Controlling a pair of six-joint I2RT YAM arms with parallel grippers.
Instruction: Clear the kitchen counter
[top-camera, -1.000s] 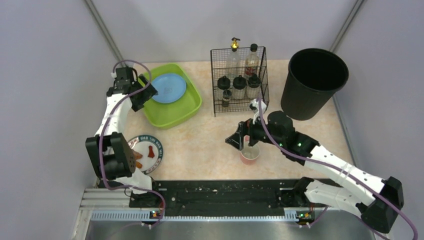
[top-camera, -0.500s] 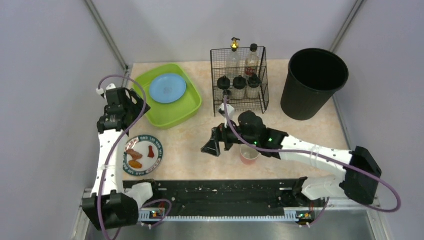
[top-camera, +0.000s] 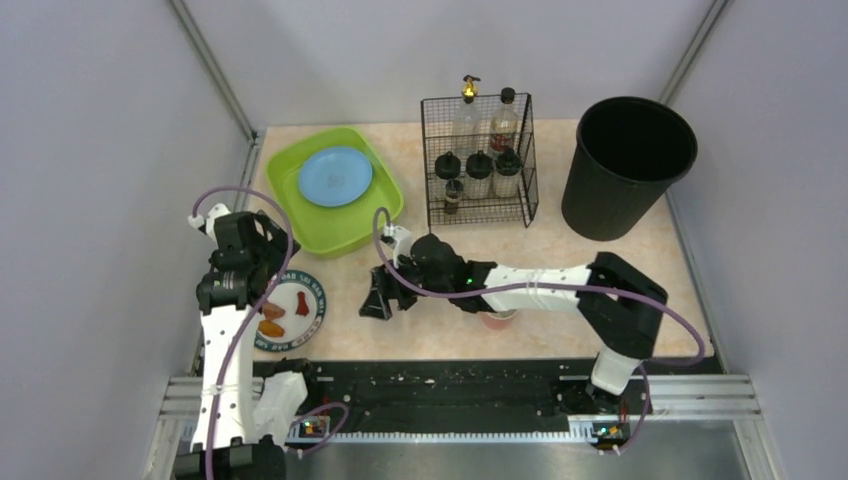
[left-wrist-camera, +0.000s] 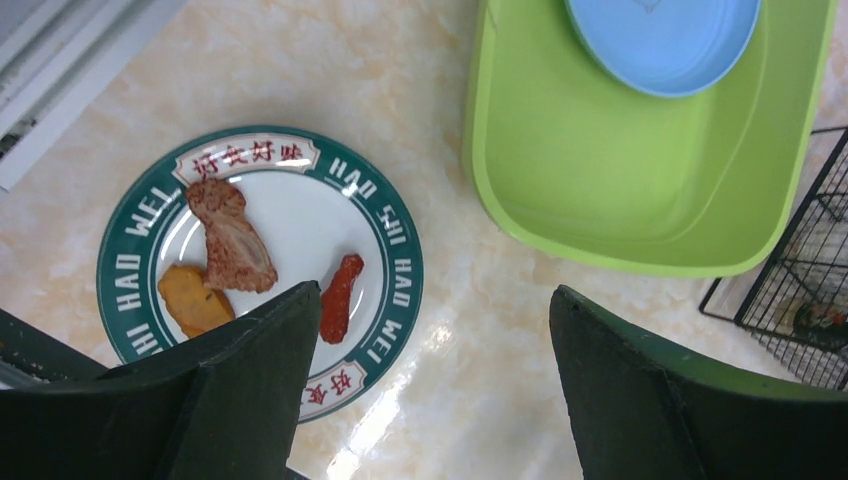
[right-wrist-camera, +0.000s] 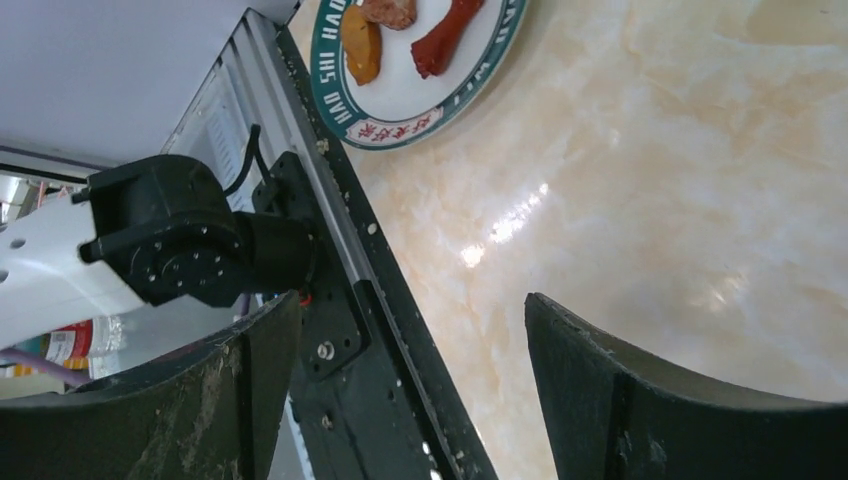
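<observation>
- Pale walls close in a mottled beige kitchen counter (top-camera: 560, 245), which runs from the arms' rail to the back wall and bears everything else.
- At its near left corner sits a green-rimmed plate (left-wrist-camera: 400, 275) with a piece of meat (left-wrist-camera: 232, 240), an orange chunk (left-wrist-camera: 195, 300) and a red strip (left-wrist-camera: 340, 295) lying loose on it.
- Behind the plate, a green tub (left-wrist-camera: 520, 190) holds a blue dish (left-wrist-camera: 660, 40).
- A wire rack (top-camera: 478, 160) of bottles and a black bin (top-camera: 625, 165) stand along the back, and a pink cup (top-camera: 497, 319) sits partly under the right arm.
- The left gripper (left-wrist-camera: 435, 295) hovers by the plate's back edge, jaws spread wide and empty.
- The right gripper (right-wrist-camera: 412, 300) reaches across toward the same plate, jaws also spread with nothing between them.
- With both grippers near one plate, they could collide above it.
- A pinch on the thin rim may tilt the plate, so the loose food could slide onto the counter.
- The right forearm passes over the cup, so a low sweep could tip it.
</observation>
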